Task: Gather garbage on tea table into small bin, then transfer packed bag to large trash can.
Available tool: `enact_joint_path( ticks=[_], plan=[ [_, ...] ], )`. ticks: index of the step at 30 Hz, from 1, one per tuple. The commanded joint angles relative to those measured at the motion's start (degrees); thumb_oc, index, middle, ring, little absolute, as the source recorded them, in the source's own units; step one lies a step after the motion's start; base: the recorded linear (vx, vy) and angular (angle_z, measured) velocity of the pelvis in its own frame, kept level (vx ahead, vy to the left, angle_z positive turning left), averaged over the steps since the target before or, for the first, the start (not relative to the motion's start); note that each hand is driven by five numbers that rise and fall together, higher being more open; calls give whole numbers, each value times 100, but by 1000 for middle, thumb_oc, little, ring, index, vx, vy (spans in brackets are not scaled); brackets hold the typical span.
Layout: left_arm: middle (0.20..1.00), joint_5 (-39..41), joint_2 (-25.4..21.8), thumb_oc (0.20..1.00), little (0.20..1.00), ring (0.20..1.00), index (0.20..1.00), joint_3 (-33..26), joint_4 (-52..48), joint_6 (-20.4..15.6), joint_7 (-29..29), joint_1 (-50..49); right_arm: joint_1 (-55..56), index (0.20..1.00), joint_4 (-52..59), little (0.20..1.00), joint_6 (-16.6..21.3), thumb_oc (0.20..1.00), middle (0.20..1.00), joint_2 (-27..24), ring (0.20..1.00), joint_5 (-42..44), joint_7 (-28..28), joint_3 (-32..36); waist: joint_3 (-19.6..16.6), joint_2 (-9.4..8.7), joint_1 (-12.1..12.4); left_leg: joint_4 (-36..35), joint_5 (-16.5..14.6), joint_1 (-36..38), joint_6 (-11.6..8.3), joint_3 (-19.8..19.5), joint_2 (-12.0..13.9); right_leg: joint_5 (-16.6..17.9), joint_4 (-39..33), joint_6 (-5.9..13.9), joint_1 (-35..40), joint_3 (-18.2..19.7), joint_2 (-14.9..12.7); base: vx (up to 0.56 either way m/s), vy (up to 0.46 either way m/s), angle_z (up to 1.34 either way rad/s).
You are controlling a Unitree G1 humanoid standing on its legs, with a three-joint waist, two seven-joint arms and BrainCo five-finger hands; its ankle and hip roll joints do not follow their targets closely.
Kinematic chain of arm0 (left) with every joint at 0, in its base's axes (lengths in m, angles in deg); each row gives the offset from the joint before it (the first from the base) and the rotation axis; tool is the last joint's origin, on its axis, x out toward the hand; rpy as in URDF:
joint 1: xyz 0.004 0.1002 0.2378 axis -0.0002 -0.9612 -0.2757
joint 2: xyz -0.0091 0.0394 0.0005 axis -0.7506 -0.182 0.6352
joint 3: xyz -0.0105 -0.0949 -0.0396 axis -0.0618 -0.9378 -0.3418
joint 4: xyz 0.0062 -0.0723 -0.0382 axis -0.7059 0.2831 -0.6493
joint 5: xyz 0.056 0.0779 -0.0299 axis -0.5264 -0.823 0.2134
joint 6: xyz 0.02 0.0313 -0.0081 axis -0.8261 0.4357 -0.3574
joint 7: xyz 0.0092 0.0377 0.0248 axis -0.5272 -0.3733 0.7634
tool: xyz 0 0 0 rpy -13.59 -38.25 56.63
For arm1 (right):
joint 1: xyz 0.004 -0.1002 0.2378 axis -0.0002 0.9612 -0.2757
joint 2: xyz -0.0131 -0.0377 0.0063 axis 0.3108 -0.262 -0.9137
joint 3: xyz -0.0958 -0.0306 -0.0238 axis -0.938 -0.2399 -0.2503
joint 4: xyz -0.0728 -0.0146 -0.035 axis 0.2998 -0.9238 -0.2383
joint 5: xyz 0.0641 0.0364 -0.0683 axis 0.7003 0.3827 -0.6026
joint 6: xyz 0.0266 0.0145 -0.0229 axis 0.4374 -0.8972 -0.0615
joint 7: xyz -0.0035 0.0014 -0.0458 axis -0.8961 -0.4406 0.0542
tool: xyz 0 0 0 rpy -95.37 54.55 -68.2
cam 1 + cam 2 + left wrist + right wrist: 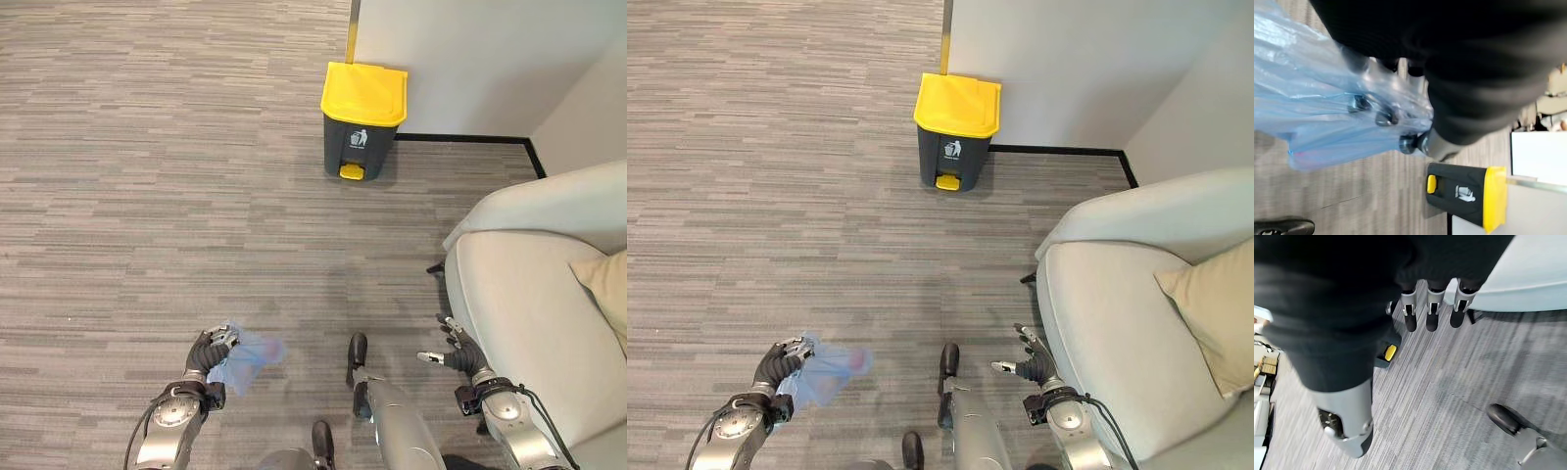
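gripping the blue bag (pixel 247 359) w/ curled left hand (pixel 208 354), near left, keeping it off the floor for carrying. hanging right hand (pixel 457 353) empty, fingers relaxed, beside sofa (pixel 534 323). facing yellow-lidded trash can (pixel 361 119) far ahead by wall, lid shut, probably next stop.

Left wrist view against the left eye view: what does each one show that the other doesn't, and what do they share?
Left wrist view alone: up close, the left hand's curled fingers wrapped in the blue bag's film.

Left eye view alone: the right hand, open and empty, beside the pale sofa with its tan cushion, and the stretch of grey carpet between the robot and the bin.

Both: the blue bag in the left hand, and the dark pedal bin with its yellow lid closed, against the white wall.
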Motion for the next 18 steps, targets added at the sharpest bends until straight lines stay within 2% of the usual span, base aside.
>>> enact_joint_path(
  ticks=[1, 2, 4, 6, 8, 10, 12, 13, 14, 15, 16, 18],
  plan=[
    [200, -134, -328, 200, 200, 200, 200, -77, -564, -313, -62, -245, -15, 1000, 48, 1000, 184, 1000, 1000, -192, 1000, 33, 21, 168, -281, -142, -77, 739, -326, -154, -435, -18, 636, -186, 146, 578, 976, 400, -315, 436, -243, 98],
    [200, -145, -303, 200, 200, 200, 200, -79, -581, -298, -109, -323, 81, 1000, 68, 1000, 226, 1000, 1000, -233, 1000, 61, 30, 221, -357, -32, -106, 1115, -17, -181, -649, -48, 843, -314, 143, 447, 1160, 365, -158, 425, -261, 79],
    [200, -114, -299, 200, 200, 200, 200, -84, -598, -271, -156, -368, 140, 1000, 74, 1000, 229, 1000, 1000, -277, 1000, 89, 33, 276, -406, -18, -131, 1801, 407, -455, -799, -44, 986, -416, 85, 315, 1321, 382, -96, 323, -224, 20],
    [200, -86, -275, 200, 200, 200, 200, -57, -580, -259, -154, -341, 148, 1000, 31, 1000, 234, 1000, 1000, -361, 1000, 125, 89, 308, -399, -46, -145, 2578, 762, -758, -796, -4, 1094, -624, -39, 99, 1644, 483, 36, 294, -171, 13],
    [200, -70, -270, 200, 200, 200, 200, -41, -556, -258, -134, -320, 154, 1000, 30, 1000, 220, 1000, 1000, -377, 1000, 155, 105, 320, -363, -85, -124, 2769, 726, -951, -741, 19, 1094, -686, -70, 73, 1748, 542, 27, 198, -86, -7],
    [200, -50, -243, 200, 200, 200, 200, -1, -550, -246, -138, -286, 119, 1000, 15, 1000, 203, 1000, 1000, -400, 1000, 187, 133, 329, -315, -155, -72, 2632, 425, -1312, -602, 92, 1025, -772, -164, 101, 1937, 638, -1, 224, -45, -27],
    [200, -73, -241, 200, 200, 200, 200, 40, -535, -251, -138, -278, 109, 1000, -17, 1000, 226, 1000, 1000, -409, 1000, 205, 167, 365, -256, -222, -5, 2335, -1, -1589, -491, 167, 930, -843, -236, 162, 2101, 687, -50, 249, 11, -33],
    [200, -80, -251, 200, 200, 200, 200, 68, -527, -255, -135, -263, 78, 1000, -68, 1000, 216, 1000, 1000, -400, 1000, 219, 206, 389, -222, -257, 74, 1757, 173, -2004, -506, 223, 820, -881, -335, 202, 2250, 759, -76, 351, 72, -45],
    [200, -92, -272, 200, 200, 200, 200, 58, -522, -264, -125, -243, 91, 1000, -85, 1000, 226, 1000, 1000, -387, 1000, 231, 231, 396, -179, -211, 168, 1224, 582, -2215, -575, 173, 785, -924, -373, 229, 2399, 818, 21, 329, 85, -26],
    [200, -83, -270, 200, 200, 200, 200, 62, -527, -267, -131, -251, 99, 1000, -97, 1000, 219, 1000, 1000, -376, 1000, 225, 231, 398, -175, -213, 203, 1126, 693, -2265, -609, 173, 791, -961, -376, 248, 2482, 852, 17, 282, 94, -28],
    [200, -95, -267, 200, 200, 200, 200, 70, -550, -268, -140, -267, 109, 1000, -125, 1000, 222, 1000, 1000, -356, 1000, 231, 232, 395, -178, -224, 219, 1193, 753, -2368, -630, 221, 824, -1008, -366, 271, 2547, 858, -1, 240, 111, -36],
    [200, -106, -281, 200, 200, 200, 200, 35, -570, -253, -166, -342, 148, 1000, -113, 1000, 180, 1000, 1000, -312, 1000, 150, 190, 379, -190, -211, 259, 1149, 639, -2211, -580, 205, 793, -1134, -230, 306, 2657, 992, -6, 289, 180, -60]
  ],
)
